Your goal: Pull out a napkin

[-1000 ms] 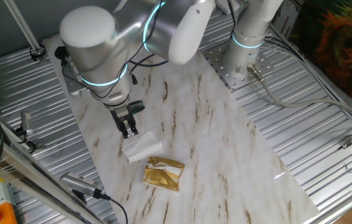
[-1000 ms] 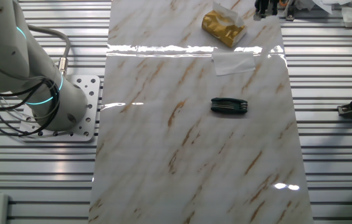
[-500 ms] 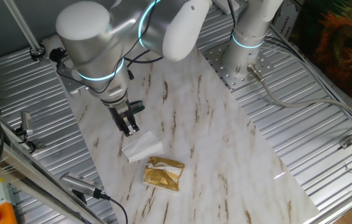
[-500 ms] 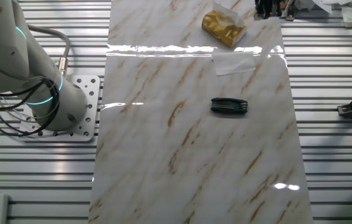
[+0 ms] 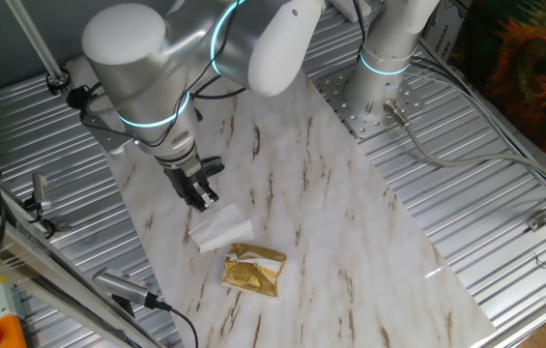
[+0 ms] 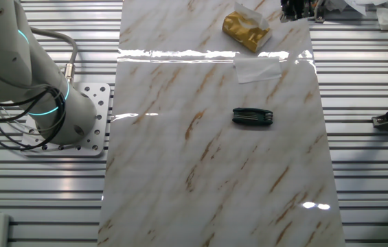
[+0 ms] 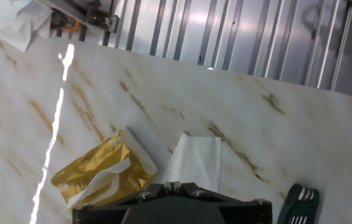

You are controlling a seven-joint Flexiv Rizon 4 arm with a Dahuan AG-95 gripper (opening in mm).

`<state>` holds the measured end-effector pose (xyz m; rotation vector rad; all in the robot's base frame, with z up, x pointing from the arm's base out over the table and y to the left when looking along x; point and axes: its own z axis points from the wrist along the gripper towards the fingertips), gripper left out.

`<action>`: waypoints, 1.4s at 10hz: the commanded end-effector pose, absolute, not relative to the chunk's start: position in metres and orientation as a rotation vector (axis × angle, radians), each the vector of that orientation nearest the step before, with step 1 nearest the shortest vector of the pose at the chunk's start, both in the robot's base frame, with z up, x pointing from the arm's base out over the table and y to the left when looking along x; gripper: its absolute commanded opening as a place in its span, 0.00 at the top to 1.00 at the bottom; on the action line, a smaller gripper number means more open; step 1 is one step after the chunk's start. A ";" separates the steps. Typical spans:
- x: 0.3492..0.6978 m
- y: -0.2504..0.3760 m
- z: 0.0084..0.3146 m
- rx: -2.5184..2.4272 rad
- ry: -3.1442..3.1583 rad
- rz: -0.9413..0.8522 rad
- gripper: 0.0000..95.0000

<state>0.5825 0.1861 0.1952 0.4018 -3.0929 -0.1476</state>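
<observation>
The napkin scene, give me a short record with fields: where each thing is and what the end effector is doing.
napkin: lies flat on the marble table, out of the packet
gold packet: beside the napkin, white tissue showing at its opening
black tool: on the table, apart from both
end effector: above the napkin's edge, holding nothing visible; shut

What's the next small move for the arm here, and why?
Probably lower the gripper toward the napkin. The napkin already lies flat on the marble table, apart from the gold foil packet, so pulling looks done.
</observation>
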 end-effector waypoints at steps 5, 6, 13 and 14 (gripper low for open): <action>0.587 0.191 0.183 0.334 -3.109 -0.220 1.00; 0.589 0.193 0.181 0.314 -3.108 -0.236 1.00; 0.604 0.252 0.169 0.166 -3.122 -0.185 1.00; 0.603 0.252 0.168 0.177 -3.120 -0.181 1.00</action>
